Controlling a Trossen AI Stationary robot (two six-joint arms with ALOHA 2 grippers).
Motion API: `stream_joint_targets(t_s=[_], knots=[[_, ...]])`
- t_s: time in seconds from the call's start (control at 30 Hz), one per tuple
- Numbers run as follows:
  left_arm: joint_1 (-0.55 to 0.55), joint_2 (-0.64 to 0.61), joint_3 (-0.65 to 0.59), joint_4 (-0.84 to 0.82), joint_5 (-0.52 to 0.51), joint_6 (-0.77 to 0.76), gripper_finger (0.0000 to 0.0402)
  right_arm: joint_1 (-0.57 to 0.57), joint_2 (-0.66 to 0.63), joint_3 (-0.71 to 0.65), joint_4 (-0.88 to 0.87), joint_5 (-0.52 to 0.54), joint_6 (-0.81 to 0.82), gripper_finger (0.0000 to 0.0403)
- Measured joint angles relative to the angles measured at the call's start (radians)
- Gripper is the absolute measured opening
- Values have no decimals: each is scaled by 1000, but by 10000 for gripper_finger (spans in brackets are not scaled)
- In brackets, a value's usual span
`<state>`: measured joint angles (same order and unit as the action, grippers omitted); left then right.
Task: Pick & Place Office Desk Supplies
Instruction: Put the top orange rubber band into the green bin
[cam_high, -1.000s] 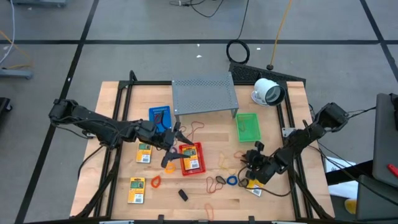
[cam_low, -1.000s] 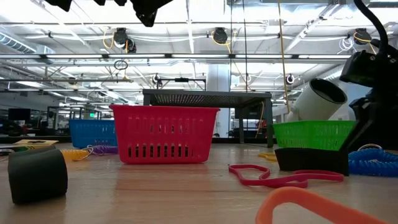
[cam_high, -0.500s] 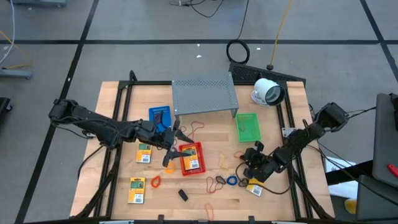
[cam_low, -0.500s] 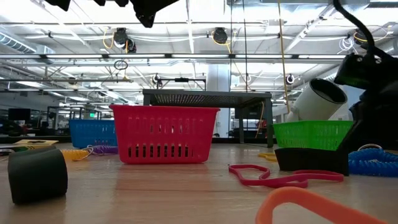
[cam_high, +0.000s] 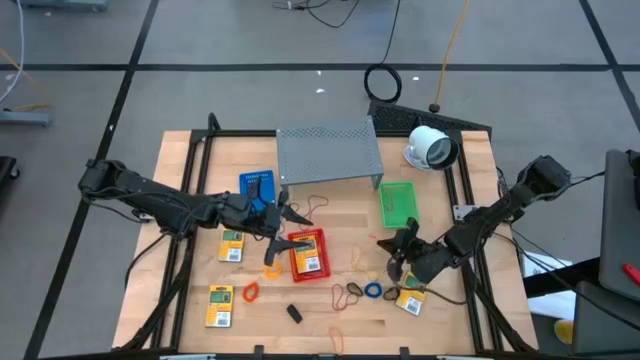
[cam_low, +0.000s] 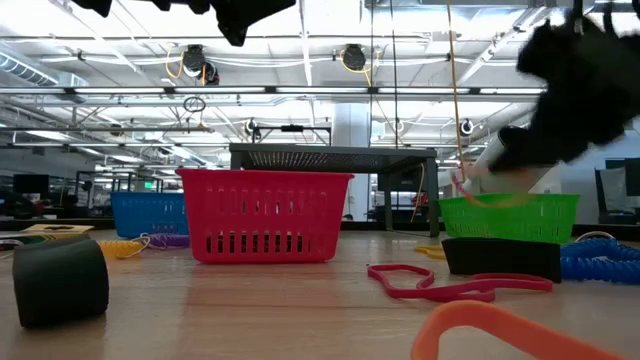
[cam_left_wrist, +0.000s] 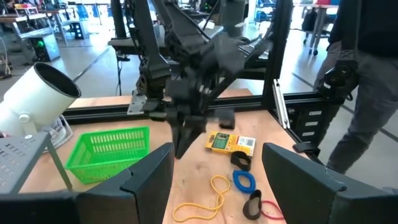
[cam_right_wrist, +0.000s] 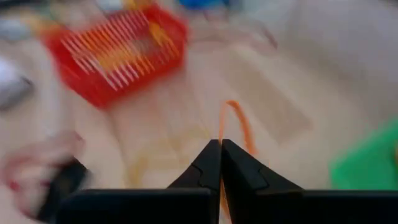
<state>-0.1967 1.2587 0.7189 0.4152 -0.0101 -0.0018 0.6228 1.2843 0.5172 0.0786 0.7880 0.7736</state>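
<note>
My right gripper (cam_high: 397, 252) is shut on an orange rubber band (cam_right_wrist: 239, 124) and hovers above the table's right part, between the green basket (cam_high: 398, 203) and a yellow packet (cam_high: 410, 300). In the low view the band (cam_low: 490, 198) hangs blurred below it. My left gripper (cam_high: 287, 228) stands open and empty above the red basket (cam_high: 308, 253), which holds a yellow packet. Brown (cam_high: 348, 293), blue (cam_high: 373, 291) and yellow (cam_high: 358, 262) bands lie flat on the wood. My right gripper pinches the orange rubber band between its two fingertips (cam_right_wrist: 211, 163). The strand (cam_right_wrist: 229, 118) loops out past the tips. The fingers slant down from the table's right side. The band hangs slack below them, level with the green basket's rim and clear of the table.
A grey perforated shelf (cam_high: 330, 153) and a white round device (cam_high: 431, 147) stand at the far edge, with a blue basket (cam_high: 257, 187) to the shelf's left. More yellow packets (cam_high: 232, 246) (cam_high: 219, 305), an orange band (cam_high: 250, 292) and a black piece (cam_high: 294, 313) lie near left.
My right gripper has risen from the table and shifted a little toward the far edge, its wrist tipping as it went. The orange rubber band has come up off the wood with it.
</note>
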Motion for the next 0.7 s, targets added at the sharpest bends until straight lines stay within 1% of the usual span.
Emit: stream_joint_targets(t_s=[0.13, 0.27, 0.37, 0.47, 0.53, 0.63, 0.7], knots=[[0, 0, 0, 10, 0, -1, 255, 0, -63, 0, 188, 17, -216, 1], [-1, 0, 0, 72, -21, -7, 255, 0, -79, 1, 431, -36, -452, 1], [0, 1, 0, 66, -24, -7, 255, 0, -79, 2, 557, -80, -575, 0], [0, 1, 0, 68, -26, -7, 255, -1, -79, 2, 605, -82, -639, 0], [0, 1, 0, 67, -27, -7, 255, -3, -79, 2, 607, -74, -656, 0], [0, 1, 0, 81, -49, 10, 255, -5, -79, 2, 598, -15, -670, 0], [3, 1, 0, 89, -53, 28, 255, -8, -92, 2, 596, 32, -713, 0]])
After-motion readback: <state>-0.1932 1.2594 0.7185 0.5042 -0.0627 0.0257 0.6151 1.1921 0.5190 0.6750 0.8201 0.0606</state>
